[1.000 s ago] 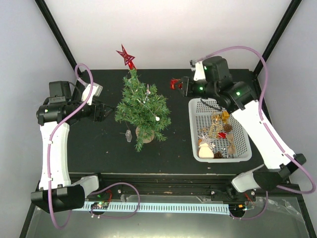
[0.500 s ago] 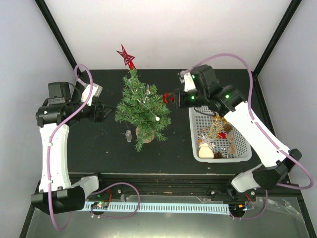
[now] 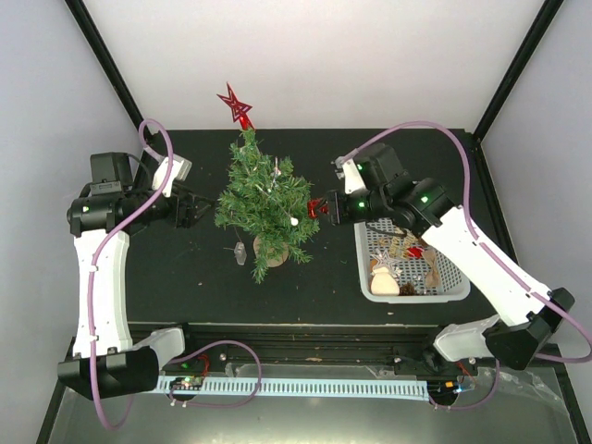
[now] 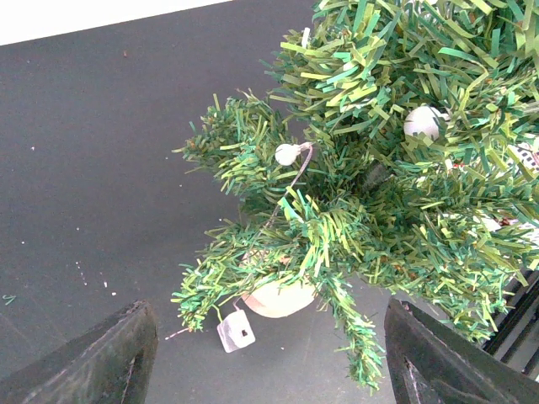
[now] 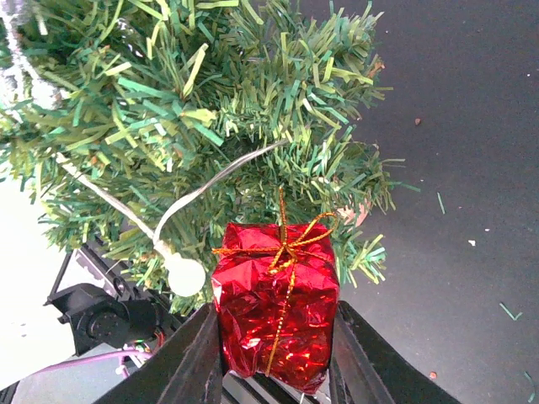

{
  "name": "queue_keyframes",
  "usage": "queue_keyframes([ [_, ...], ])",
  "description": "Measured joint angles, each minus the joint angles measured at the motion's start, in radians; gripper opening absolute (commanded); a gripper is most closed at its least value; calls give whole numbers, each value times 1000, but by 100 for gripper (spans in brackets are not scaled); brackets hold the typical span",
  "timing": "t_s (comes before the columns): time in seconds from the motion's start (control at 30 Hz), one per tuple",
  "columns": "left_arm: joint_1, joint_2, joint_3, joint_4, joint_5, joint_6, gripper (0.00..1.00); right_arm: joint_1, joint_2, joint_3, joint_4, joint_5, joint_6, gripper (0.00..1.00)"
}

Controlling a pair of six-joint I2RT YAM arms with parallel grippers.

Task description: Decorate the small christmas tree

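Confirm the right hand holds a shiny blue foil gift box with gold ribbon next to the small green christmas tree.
Wrong colour: the right wrist view shows the shiny foil gift box is red, not blue. The right hand holds it next to the small green christmas tree.

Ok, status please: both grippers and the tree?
Left gripper open, empty, beside tree. Right gripper shut on red gift box, at tree's branches. White bulb close beside box.
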Motion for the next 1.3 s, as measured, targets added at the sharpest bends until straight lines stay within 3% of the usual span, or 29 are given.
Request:
queue_keyframes([
  [1.13, 0, -35, -67, 2, 4, 0, 74, 39, 201, 54, 81, -15, 11, 35],
  [1.3, 0, -35, -67, 2, 4, 0, 74, 39, 222, 54, 83, -22, 11, 43],
])
